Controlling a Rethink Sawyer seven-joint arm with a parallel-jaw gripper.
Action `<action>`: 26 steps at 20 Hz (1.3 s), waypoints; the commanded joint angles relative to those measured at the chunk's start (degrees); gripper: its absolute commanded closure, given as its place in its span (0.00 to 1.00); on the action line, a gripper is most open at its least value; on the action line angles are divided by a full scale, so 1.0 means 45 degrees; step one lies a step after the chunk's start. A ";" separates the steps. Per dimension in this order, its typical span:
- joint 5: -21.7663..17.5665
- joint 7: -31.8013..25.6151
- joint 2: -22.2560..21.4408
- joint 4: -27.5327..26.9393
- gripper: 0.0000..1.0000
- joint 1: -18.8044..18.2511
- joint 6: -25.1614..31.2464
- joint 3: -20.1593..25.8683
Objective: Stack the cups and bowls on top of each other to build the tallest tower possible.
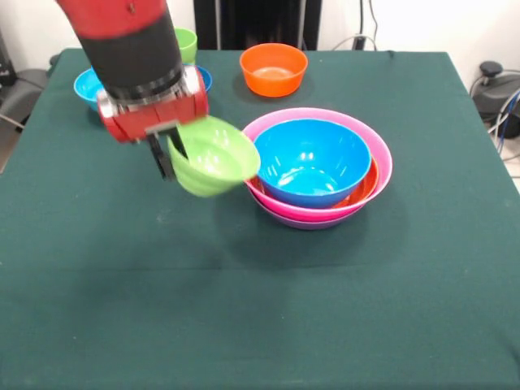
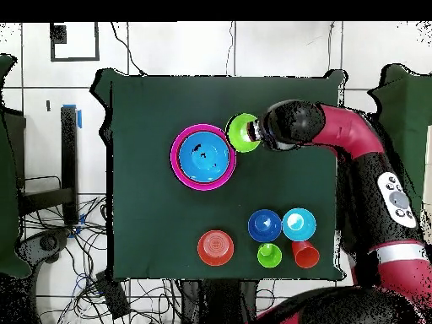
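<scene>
I had the gripper clamped on the rim of a small lime green bowl, one finger inside and one outside, the bowl tilted with its mouth towards the camera and lifted off the table. It hung just beside the tower, its edge just over the pink rim.

The tower was a nest: a blue bowl sat innermost, an orange bowl showed as a sliver under it, then the wide pink bowl, with a purple bowl peeking out at the bottom. None of the bowls held anything but other bowls.

From the front I saw one loose orange bowl at the back, a light blue bowl and a green cup partly behind the arm. The overhead view showed what the arm hid: a dark blue bowl and an orange cup near the light blue bowl and green cup.

Counted overhead: eight bowls, four of them in the tower, and two cups.
</scene>
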 commanded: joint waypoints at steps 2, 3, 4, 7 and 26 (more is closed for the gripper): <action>0.0870 0.0786 -0.1664 0.0911 1.00 0.0092 0.2609 -0.0879; 0.0937 0.0742 -0.1698 0.0836 1.00 0.0082 0.2753 -0.0911; 0.0964 0.0753 -0.1795 0.0809 1.00 0.0145 0.2823 -0.0953; 0.0834 0.0865 -0.2207 0.0814 1.00 0.0493 0.2684 -0.1126; 0.0670 0.3189 -0.4207 0.2555 1.00 0.2985 0.1184 -0.2806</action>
